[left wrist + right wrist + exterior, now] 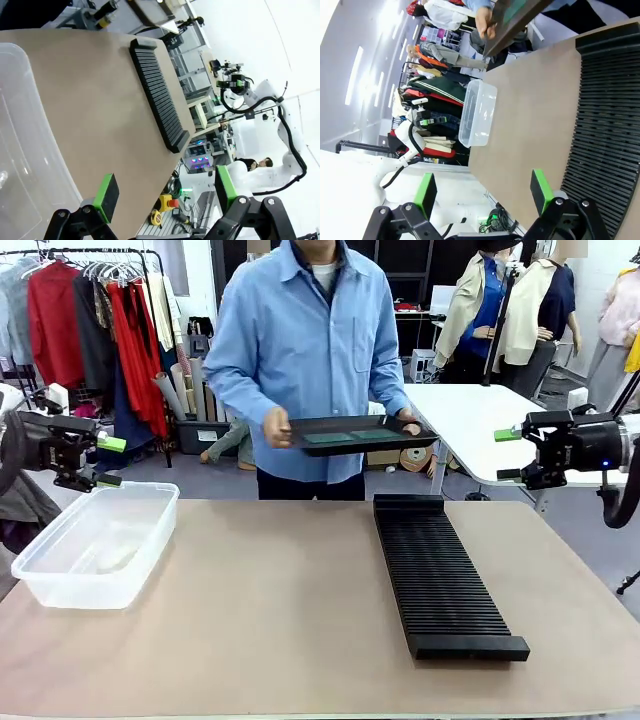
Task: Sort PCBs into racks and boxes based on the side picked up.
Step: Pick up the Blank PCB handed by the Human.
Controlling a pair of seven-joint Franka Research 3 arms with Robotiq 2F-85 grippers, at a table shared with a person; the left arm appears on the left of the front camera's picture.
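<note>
A person at the far side holds a shallow black tray [300,425] with two green PCBs [352,436] lying flat in it, above the table's far edge. The long black slotted rack [440,575] runs down the table's right half; it also shows in the left wrist view as the rack [157,92] and in the right wrist view as the rack [607,135]. The clear plastic box [95,540] stands at the left, seen again as the box [477,112] and the box [25,150]. My left gripper [110,462] hovers open just above the box's far left corner. My right gripper [508,454] hangs open off the table's right side.
A white table [470,420] stands behind on the right, and a clothes rail [90,320] with garments at the back left. The tan tabletop [270,610] between box and rack is bare.
</note>
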